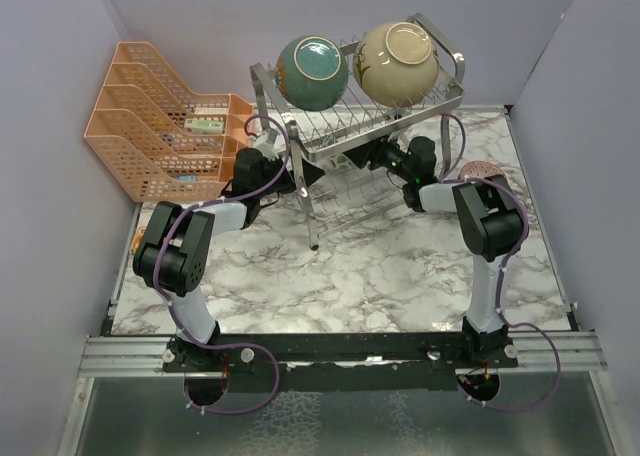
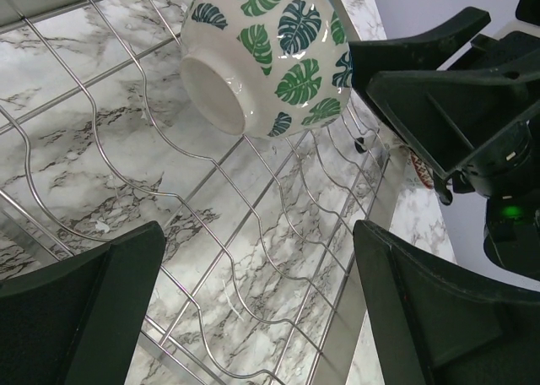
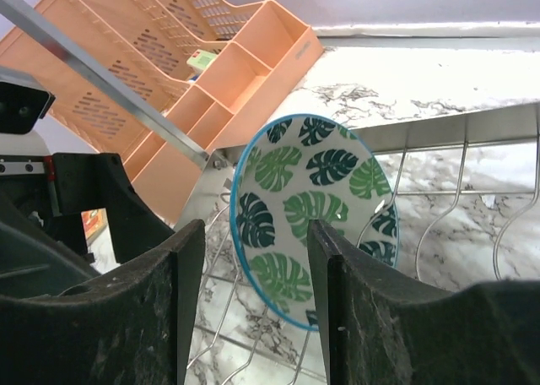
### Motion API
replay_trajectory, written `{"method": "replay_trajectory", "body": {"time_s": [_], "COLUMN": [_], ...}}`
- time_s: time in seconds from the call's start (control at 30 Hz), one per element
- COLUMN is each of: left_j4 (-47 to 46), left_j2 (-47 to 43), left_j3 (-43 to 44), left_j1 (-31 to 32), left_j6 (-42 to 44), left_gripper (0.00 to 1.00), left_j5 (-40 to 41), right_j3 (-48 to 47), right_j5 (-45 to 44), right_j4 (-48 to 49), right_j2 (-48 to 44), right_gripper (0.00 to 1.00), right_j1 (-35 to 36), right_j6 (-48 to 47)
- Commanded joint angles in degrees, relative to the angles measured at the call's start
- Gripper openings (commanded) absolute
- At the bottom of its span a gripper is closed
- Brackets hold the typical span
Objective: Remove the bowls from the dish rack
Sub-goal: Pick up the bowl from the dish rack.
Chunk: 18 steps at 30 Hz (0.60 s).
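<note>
— Gripping anything down there?
— No. Spread wide at the left gripper (image 2: pixel 257 233), half parted at the right gripper (image 3: pixel 255 233). Straight ahead of both: leaf-print bowl (image 2: pixel 261 56), propped on edge in the dish rack (image 1: pixel 385 116), likely for draining. Above, beyond: teal bowl (image 1: pixel 312 71), cream bowl (image 1: pixel 396 61).

Robot test cell, lab-type, staged as kitchen corner. Evidence: marble-print tabletop (image 1: pixel 400 276) boxed by plain lilac partition walls (image 1: pixel 50 76). Wire dish rack (image 1: pixel 330 136) stands at its back. Two cabled arms (image 1: pixel 180 251) sit on aluminium rail (image 1: pixel 130 354) in front of dish rack. Orange mesh organizer (image 1: pixel 150 126) left of dish rack. Ceramic bowls (image 1: pixel 312 71) atop dish rack give household touch.
</note>
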<state>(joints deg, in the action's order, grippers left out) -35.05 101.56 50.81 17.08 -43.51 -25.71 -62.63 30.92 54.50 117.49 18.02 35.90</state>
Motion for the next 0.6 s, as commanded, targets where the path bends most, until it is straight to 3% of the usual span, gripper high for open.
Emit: {"method": "replay_trajectory", "body": {"time_s": [0.0,0.27,0.57], "left_j4": [10.96,10.97,11.04], "left_j2": [3.78,4.34,4.19], "left_j3": [-2.38,-2.28,-2.29], "left_j1": [-0.62,-0.65,-0.72], "left_j6": [1.45,1.49,1.74], "left_gripper": [0.99,0.99,0.99], "left_j5": [1.24,0.85,0.74], "right_j3": [-3.84,-7.04,-8.73], "right_j5": [2.08,9.60,11.03], "right_j4": [1.67,6.06,7.36], "right_j2": [3.66,8.48,10.51], "right_gripper": [0.52,0.48,0.23], "right_j1": [0.38,0.70,0.76], "right_j6": [-1.56,1.87,4.45]}}
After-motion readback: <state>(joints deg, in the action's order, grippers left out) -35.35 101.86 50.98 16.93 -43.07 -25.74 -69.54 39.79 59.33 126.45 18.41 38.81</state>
